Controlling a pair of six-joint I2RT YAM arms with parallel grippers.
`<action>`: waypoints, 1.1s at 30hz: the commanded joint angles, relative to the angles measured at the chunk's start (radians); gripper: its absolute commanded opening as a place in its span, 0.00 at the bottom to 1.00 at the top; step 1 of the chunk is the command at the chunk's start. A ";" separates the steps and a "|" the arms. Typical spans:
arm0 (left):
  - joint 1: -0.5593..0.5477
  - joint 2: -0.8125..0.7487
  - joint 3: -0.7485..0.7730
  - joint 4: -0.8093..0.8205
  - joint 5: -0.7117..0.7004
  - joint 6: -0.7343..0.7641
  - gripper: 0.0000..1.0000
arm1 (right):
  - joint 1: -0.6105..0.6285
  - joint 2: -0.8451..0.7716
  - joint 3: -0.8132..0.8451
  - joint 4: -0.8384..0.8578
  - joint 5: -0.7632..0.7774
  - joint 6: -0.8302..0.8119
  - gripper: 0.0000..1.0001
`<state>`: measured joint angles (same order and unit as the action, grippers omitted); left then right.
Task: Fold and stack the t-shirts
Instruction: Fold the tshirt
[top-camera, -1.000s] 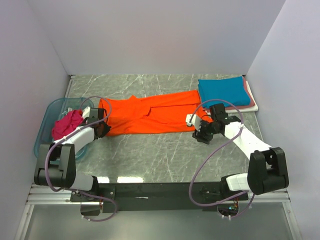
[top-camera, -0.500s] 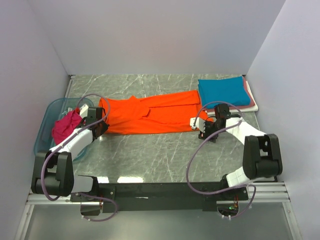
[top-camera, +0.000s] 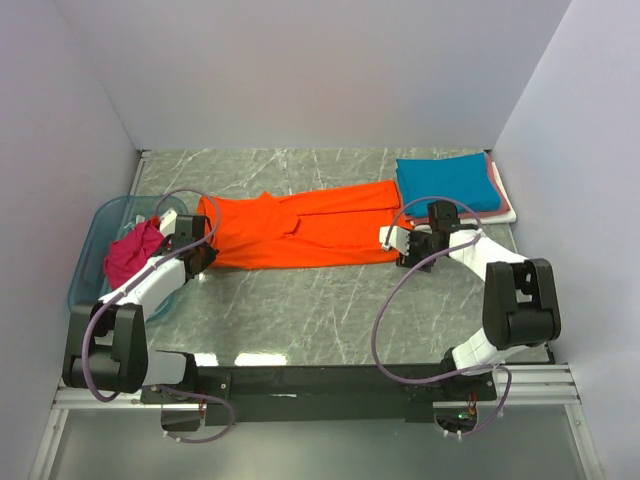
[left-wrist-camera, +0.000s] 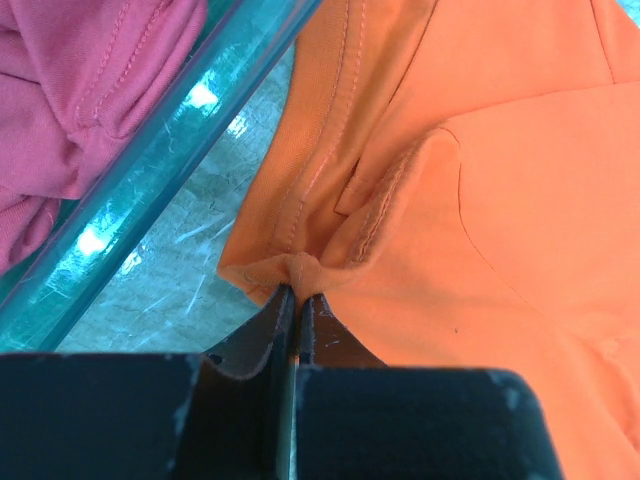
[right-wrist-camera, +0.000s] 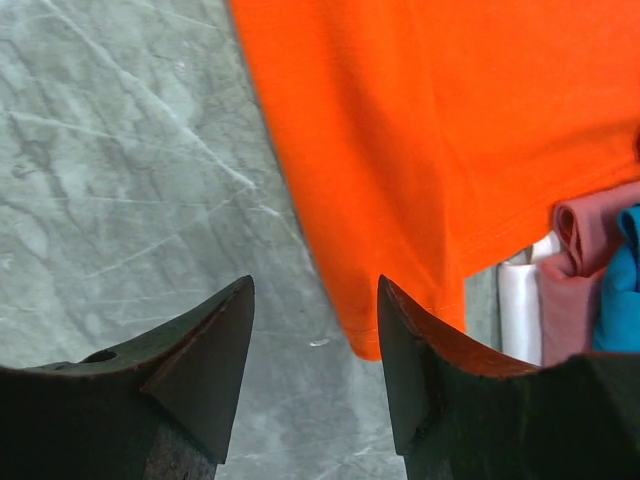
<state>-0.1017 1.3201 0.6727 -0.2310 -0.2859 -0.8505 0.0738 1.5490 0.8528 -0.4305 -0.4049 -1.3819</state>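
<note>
A bright orange t-shirt (top-camera: 300, 230) lies spread lengthwise across the middle of the table. My left gripper (top-camera: 199, 257) is at its near left corner, shut on a pinched fold of the orange hem (left-wrist-camera: 297, 272). My right gripper (top-camera: 402, 246) hovers open over the near right corner; that orange corner (right-wrist-camera: 400, 200) sits between the jaws, close to the right finger (right-wrist-camera: 400, 340). Folded t-shirts are stacked at the back right, teal (top-camera: 447, 183) on top with pink and white edges (top-camera: 506, 203) beneath. A magenta t-shirt (top-camera: 135, 250) lies crumpled in the tub.
The translucent blue tub (top-camera: 93, 232) stands at the far left, its rim (left-wrist-camera: 180, 150) right beside the pinched corner. The stack's rolled pink (right-wrist-camera: 580, 250) and white (right-wrist-camera: 522, 300) edges lie just behind my right gripper. Walls enclose the table on three sides.
My left gripper has closed on the orange shirt's corner. My right arm has drawn back toward the shirt's near right corner, jaws still open.
</note>
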 joint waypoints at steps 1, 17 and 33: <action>-0.003 -0.013 0.039 -0.002 -0.001 0.022 0.02 | -0.002 0.040 0.063 0.024 0.031 -0.013 0.58; 0.000 -0.022 0.011 -0.005 -0.018 0.011 0.00 | -0.023 -0.034 -0.058 -0.004 0.081 -0.034 0.00; 0.002 -0.202 -0.122 -0.077 -0.003 -0.044 0.00 | -0.129 -0.457 -0.357 -0.180 0.072 -0.151 0.00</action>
<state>-0.1020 1.1728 0.5755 -0.2825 -0.2745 -0.8753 -0.0380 1.1442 0.5289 -0.5423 -0.3622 -1.4944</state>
